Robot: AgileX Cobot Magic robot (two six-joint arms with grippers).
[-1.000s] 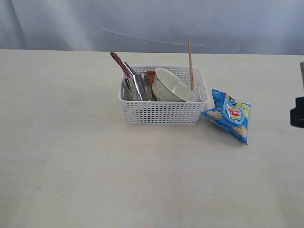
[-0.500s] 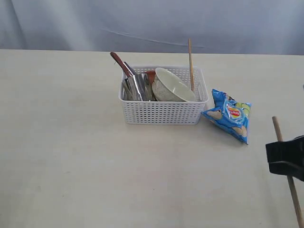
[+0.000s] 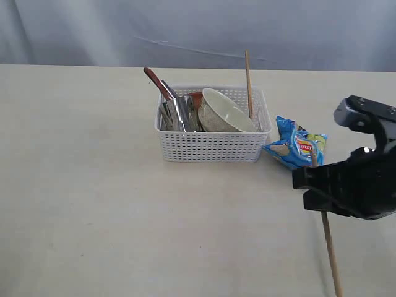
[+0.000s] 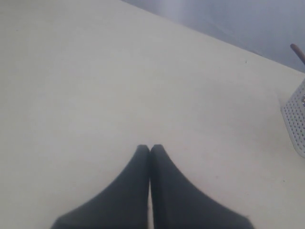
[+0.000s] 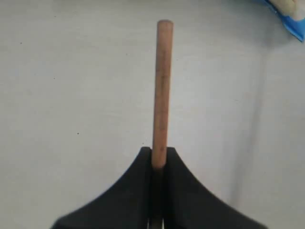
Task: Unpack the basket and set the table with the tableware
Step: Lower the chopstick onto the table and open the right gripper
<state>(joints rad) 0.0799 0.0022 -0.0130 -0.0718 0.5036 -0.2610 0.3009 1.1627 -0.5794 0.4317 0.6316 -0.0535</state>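
Note:
The white basket stands at the middle of the table. In it are a cream bowl, a steel cup, the rim of a reddish-brown plate, a dark spoon handle and one upright chopstick. My right gripper is shut on the other chopstick, well above the table to the right of the basket; its free end juts past the gripper. My left gripper is shut and empty over bare table, and it does not show in the exterior view.
A blue chips bag lies just right of the basket, right behind my right gripper; its corner shows in the right wrist view. A basket corner and the spoon handle's tip show in the left wrist view.
My right arm has come in from the right edge towards the left, carrying the chopstick, and now hangs in front of the chips bag. The basket and its contents have not moved.

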